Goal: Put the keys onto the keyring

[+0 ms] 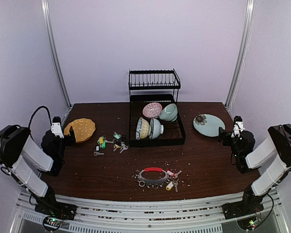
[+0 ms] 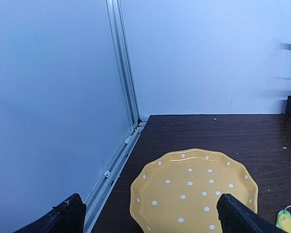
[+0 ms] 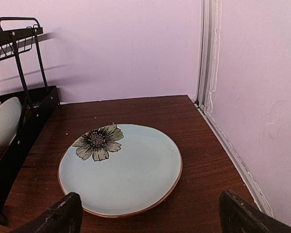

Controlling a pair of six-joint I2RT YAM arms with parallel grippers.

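Near the front edge of the counter, about in the middle, lies the keyring. It is a big silver ring with a red piece on its far side and little rings hanging around it. A few keys lie right by its right side. I cannot tell if they are hooked on or only touching. More keys, with green and teal tags, lie in a loose bunch well apart from it, further back and to the left, just beside the dish rack.

The left gripper is wide open and holds nothing. It hangs over the left edge, by a yellow plate with white dots. The right gripper is wide open too, with nothing in it, over by the right edge and a blue plate with a flower on it.

I think the job is only at its start. The next move looks like this: one arm must go to the loose bunch and pinch one small flat key. That will be tricky, since the keys lie in a heap.

The counter is dark brown wood with crumbs on it. The dish rack holds bowls. The walls are pale and plain, with metal rails in the corners.
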